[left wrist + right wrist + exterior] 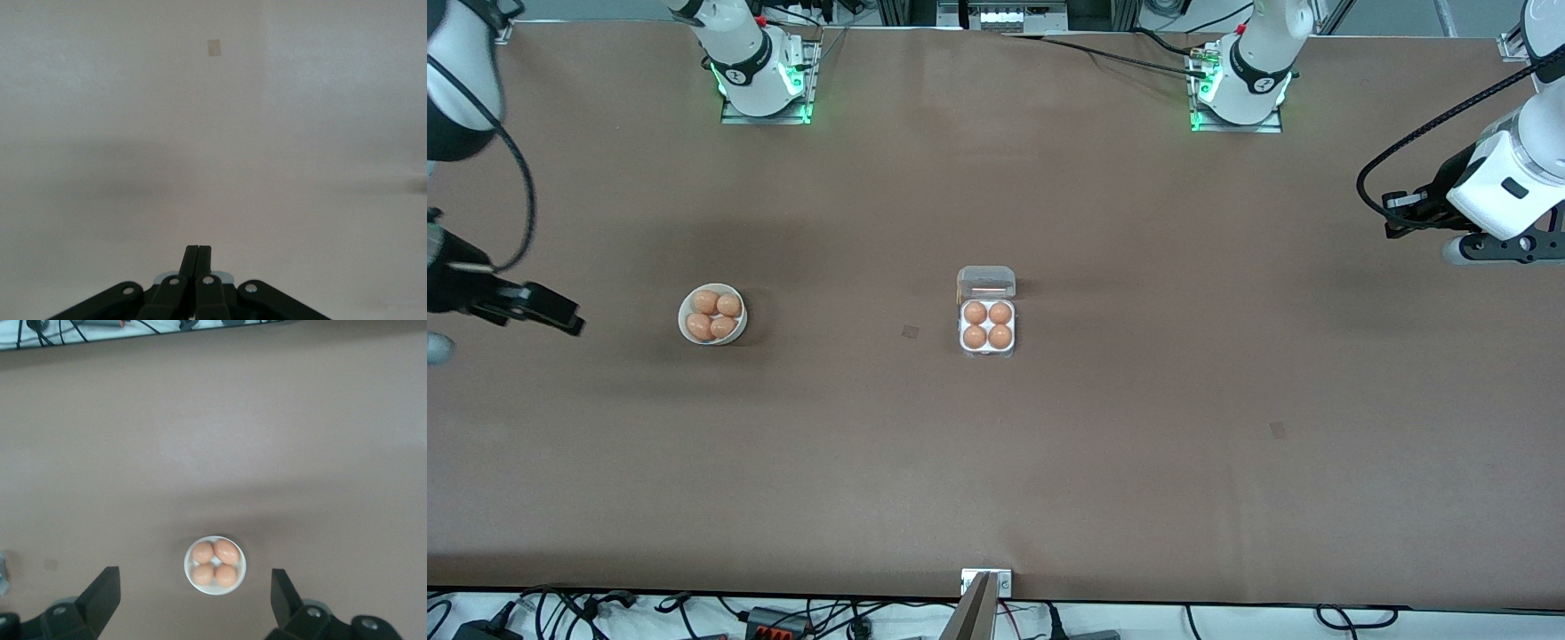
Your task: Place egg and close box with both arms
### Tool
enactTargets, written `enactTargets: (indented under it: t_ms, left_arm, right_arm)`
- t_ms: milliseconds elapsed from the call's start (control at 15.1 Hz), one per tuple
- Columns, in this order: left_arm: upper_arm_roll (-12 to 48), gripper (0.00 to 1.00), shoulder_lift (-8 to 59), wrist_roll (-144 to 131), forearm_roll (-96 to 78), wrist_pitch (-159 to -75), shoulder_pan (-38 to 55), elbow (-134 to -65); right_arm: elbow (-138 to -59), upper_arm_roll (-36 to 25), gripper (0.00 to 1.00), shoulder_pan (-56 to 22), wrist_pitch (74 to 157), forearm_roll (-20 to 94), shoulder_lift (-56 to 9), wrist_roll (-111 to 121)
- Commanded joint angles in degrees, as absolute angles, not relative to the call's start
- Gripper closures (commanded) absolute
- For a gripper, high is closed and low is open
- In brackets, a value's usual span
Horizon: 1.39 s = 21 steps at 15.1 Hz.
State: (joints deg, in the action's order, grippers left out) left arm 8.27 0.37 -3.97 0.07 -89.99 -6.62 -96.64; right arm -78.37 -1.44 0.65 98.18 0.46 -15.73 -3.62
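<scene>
the small clear plastic four-cell egg carton (987, 327) sits near the middle of the brown table (996, 462), all four cells filled with brown eggs (988, 324). its hinged transparent lid (986, 282) stands open on the side farther from the front camera. judged from this, egg placement appears complete and only lid closure is left.

the round white bowl (712, 314) holding four more brown eggs (714, 314) lies well apart from the carton, toward the right arm's end of the table.

the right gripper (551, 311) hangs over the table near the bowl, at the right arm's end; in the right wrist view its fingers (103, 593) are spread wide with nothing between them, and the bowl (215, 565) lies ahead of them. the left gripper (198, 257) waits over bare table at the left arm's end, well apart from the carton; its jaws are pressed together and empty.

risks from here:
- a further egg pick by the right gripper would find no free cell; cause: the spread fingers face the bowl.
- the light carton may slide or tip during lid closure; cause: one-sided push with no counter-hold from the other arm.
- an egg may crack; cause: lid pressed down unevenly or too hard.
- the lid may spring back open; cause: latch not fully seated.
</scene>
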Motion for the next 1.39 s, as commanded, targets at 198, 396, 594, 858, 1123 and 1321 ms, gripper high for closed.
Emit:
enactTargets:
  t_ms: [198, 396, 594, 858, 1123, 1321]
  left_arm:
    - [8.7, 1.00, -0.4, -2.7, -2.9, -86.9, -6.3, -95.8]
    - [11.9, 1.00, -0.3, -2.8, -2.8, -87.0, -6.4, -95.7]
    - [14.3, 1.00, 0.4, -2.8, -2.9, -86.7, -6.3, -93.4]
    - [17.3, 1.00, 1.0, -3.6, -3.0, -87.2, -5.4, -93.1]
    - [21.0, 1.00, 4.2, -4.0, -3.0, -87.4, -5.2, -90.9]
    - [26.0, 1.00, 8.4, -9.1, -2.9, -88.3, -4.6, -87.7]
  right_arm:
    - [-79.6, -1.7, 0.00, 2.2, 92.5, -0.3, -12.7, 1.0]
    - [-83.3, -1.5, 0.00, 2.3, 92.4, -0.4, -8.7, 0.9]
    - [-92.7, -1.4, 0.00, 2.1, 96.2, -0.6, -2.8, 0.6]
    - [-99.0, -1.4, 0.00, 2.2, 98.1, -0.5, 1.2, 0.9]
    - [-97.2, -1.3, 0.00, 2.2, 94.5, -0.4, 1.1, 0.1]
    - [-97.2, -1.3, 0.00, 2.2, 94.5, -0.3, 1.1, 0.3]
